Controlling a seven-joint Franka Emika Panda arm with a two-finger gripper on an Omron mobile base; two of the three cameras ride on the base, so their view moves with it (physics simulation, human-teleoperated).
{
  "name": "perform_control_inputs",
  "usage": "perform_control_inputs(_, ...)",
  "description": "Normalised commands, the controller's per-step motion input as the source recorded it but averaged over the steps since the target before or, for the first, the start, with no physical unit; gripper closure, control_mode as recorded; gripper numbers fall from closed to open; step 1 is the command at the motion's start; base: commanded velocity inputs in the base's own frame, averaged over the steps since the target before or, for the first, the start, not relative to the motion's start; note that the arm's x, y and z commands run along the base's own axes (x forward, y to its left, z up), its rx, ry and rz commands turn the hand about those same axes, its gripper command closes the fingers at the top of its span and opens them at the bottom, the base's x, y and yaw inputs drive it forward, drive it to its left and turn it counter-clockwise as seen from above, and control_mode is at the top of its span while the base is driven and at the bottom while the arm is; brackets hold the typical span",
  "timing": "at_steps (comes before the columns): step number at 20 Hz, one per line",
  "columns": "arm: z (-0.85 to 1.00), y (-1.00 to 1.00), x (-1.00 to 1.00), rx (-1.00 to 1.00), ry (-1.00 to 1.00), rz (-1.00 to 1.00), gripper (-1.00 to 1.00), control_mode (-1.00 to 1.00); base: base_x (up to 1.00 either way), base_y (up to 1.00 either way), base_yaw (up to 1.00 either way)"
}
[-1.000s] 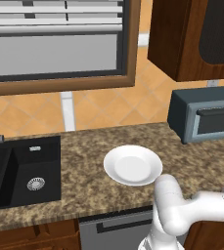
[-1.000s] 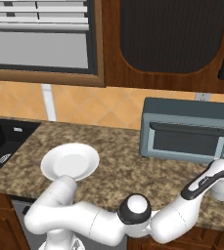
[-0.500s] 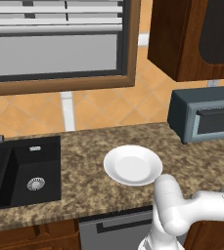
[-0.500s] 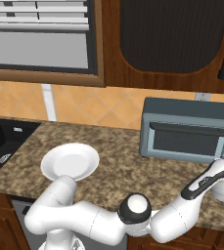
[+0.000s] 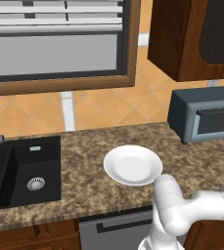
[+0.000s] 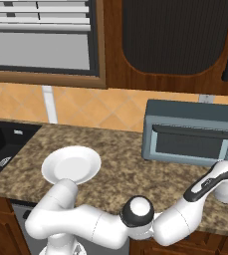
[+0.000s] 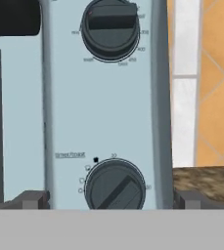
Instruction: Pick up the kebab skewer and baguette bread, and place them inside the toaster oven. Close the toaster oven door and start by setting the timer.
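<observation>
The blue-grey toaster oven (image 5: 206, 119) (image 6: 190, 132) stands at the right end of the counter. Its toaster oven door (image 6: 187, 143) is up and shut, with the dark bar handle across the top. In the hand view my gripper (image 7: 111, 199) faces the oven's control panel at close range. It is open, with one fingertip (image 7: 33, 199) on each side of the lower dial (image 7: 115, 187), not touching it. A second dial (image 7: 110, 28) sits higher on the panel. The kebab skewer and the baguette bread are out of view.
A white plate (image 5: 133, 165) (image 6: 70, 164) lies on the speckled granite counter (image 5: 84, 171). A black sink (image 5: 20, 171) is set in at the left. Dark wooden cabinets (image 6: 175, 40) hang above the oven.
</observation>
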Motion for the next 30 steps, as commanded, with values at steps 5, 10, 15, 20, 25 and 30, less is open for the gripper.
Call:
perform_control_inputs(5,0.0,0.01,0.11,0.0,0.0,0.0,-1.0,-1.0,0.0,0.0,0.0)
perform_control_inputs(10,0.0,0.0,0.0,0.0,0.0,0.0,-1.0,-1.0,0.0,0.0,0.0)
perform_control_inputs(15,0.0,0.0,0.0,0.0,0.0,0.0,-1.0,-1.0,0.0,0.0,0.0)
perform_control_inputs(20,0.0,0.0,0.0,0.0,0.0,0.0,-1.0,-1.0,0.0,0.0,0.0)
perform_control_inputs(25,0.0,0.0,-0.05,0.0,0.0,0.0,-1.0,-1.0,0.0,0.0,0.0)
perform_control_inputs(30,0.0,0.0,-0.04,0.0,0.0,0.0,-1.0,-1.0,0.0,0.0,0.0)
